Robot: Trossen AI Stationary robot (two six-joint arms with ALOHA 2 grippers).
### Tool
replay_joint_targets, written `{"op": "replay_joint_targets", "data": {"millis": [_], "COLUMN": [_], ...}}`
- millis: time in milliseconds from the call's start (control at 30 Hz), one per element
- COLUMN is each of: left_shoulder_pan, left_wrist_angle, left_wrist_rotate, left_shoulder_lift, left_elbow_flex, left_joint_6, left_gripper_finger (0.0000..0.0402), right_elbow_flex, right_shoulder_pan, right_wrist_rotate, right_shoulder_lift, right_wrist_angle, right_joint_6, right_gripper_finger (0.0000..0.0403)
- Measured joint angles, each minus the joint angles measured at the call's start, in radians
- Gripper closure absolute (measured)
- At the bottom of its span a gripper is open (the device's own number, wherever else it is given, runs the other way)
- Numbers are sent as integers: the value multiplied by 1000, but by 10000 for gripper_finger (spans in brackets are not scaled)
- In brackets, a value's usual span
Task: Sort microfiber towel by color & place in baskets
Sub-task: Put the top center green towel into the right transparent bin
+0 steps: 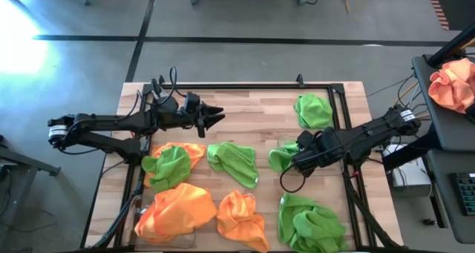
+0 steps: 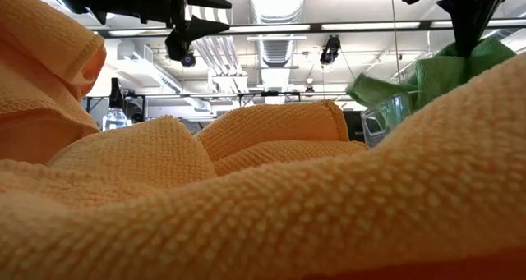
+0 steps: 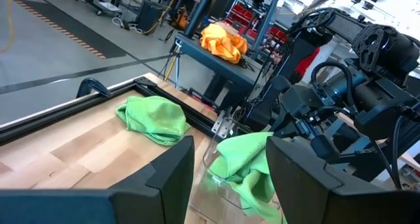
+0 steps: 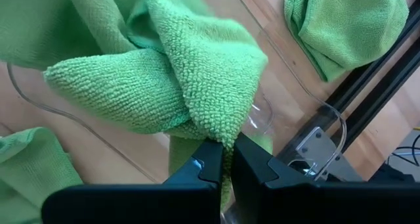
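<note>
My right gripper (image 1: pixel 292 162) (image 4: pixel 226 166) is shut on a lime green towel (image 1: pixel 281 157) (image 2: pixel 427 75) at the table's middle right, over a see-through basket (image 4: pixel 331 122) (image 2: pixel 385 114). My left gripper (image 1: pixel 214 117) (image 3: pixel 230 184) hangs open above the far left of the table, touching nothing. Other green towels lie far right (image 1: pixel 313 110), in the middle (image 1: pixel 234 163) and piled near right (image 1: pixel 312 223). One more green towel (image 1: pixel 171 165) rests on an orange towel (image 1: pixel 189 150). Two orange towels (image 1: pixel 177 210) (image 1: pixel 241 219) lie at the near edge. The second basket cannot be made out. My right gripper pinches a bunched fold of the green towel (image 4: pixel 223 140) between its two fingers (image 4: pixel 209 168). The fingers come from above, pointing down. The towel spreads away from the fingers over the basket's rim (image 4: pixel 39 109); whether any part touches the table, I cannot tell.
A black frame rail (image 1: pixel 338 104) borders the wooden table (image 1: pixel 252 123). Bare wood shows along the far middle. A peach-pink cloth (image 1: pixel 454 86) lies on a side stand right of the table. Orange towel (image 2: pixel 246 198) fills the low view's foreground.
</note>
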Motion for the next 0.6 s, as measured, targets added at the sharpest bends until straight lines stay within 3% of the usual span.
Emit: {"op": "replay_joint_targets", "data": {"millis": [600], "left_shoulder_pan": [0], "left_wrist_angle": [-6], "left_wrist_rotate": [0], "left_shoulder_lift": [0], "left_elbow_flex": [0], "left_joint_6": [15], "left_gripper_finger": [228], "right_elbow_flex": [-2], "right_shoulder_pan": [0], "right_wrist_rotate": [1], "right_shoulder_lift": [0], "right_wrist_angle": [3], "right_joint_6": [-15], "right_gripper_finger": [390]}}
